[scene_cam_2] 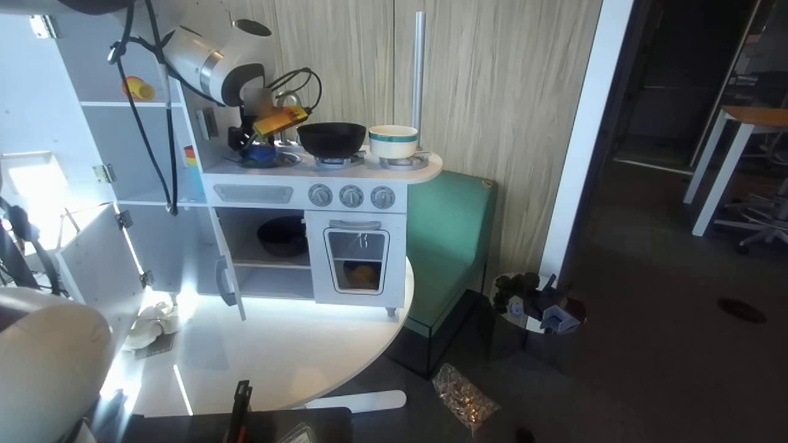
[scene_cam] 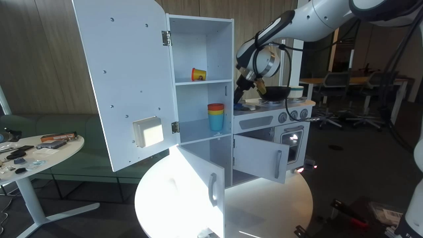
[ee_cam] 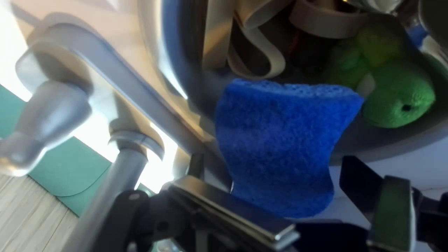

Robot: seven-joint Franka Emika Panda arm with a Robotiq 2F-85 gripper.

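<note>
white arm (scene_cam: 319, 21) aslant (gripper (ee_cam: 271, 159) downward) at blue sponge (ee_cam: 288, 143)

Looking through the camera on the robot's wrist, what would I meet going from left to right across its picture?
In the wrist view: a grey knob → a grey pipe → a blue sponge → a green fruit-like thing.

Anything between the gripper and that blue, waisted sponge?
Nothing visible: in the wrist view, the open black gripper has a clear line to the blue, waisted sponge. A rounded green object lies beside the sponge's far corner, and a grey curved faucet shows outside the jaws.
</note>
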